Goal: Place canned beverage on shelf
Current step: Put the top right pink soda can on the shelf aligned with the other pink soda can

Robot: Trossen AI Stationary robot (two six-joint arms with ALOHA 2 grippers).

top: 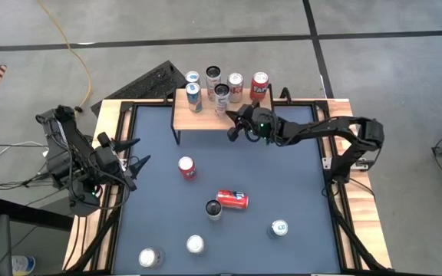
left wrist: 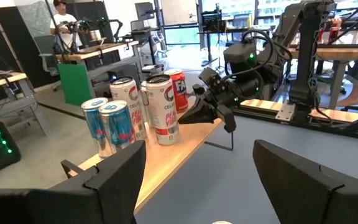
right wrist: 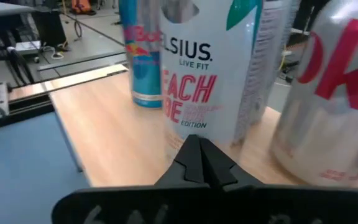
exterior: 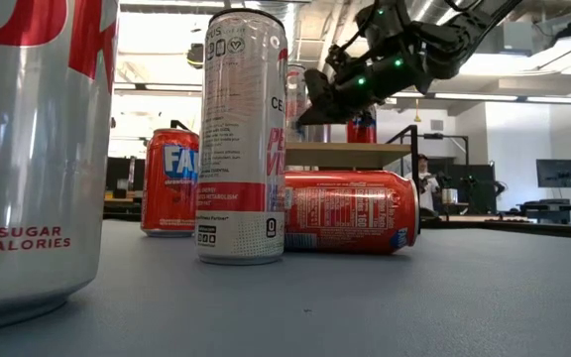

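The shelf (top: 198, 119), a light wooden top on thin black legs, stands at the table's far edge and bears several upright cans. One of them is a tall white can (right wrist: 204, 74). My right gripper (top: 233, 127) is shut and empty. It hovers over the shelf's right part, pointing at that can's lower wall, with its tip (right wrist: 194, 146) close in front of the can. My left gripper (top: 138, 164) waits open and empty over the table's left side, and its fingers (left wrist: 120, 171) frame the left wrist view. On the table stand an upright red can (top: 186, 167) and a tall can (top: 214, 208). A red can (top: 232, 199) lies on its side beside them. My right gripper's shut fingertips (left wrist: 183, 118) come about level from the table's right side. They stand right at the lower wall of the tall white can (left wrist: 165, 109) on the shelf. I cannot tell whether they touch it. The can stands upright on the wooden top.
More cans stand near the table's front: a blue-marked one (top: 279, 228) and two silver ones (top: 196, 244), (top: 150, 257). A raised wooden and black frame (top: 344, 192) runs along the table's sides. A dark slab (top: 156, 80) lies beyond the far left corner.
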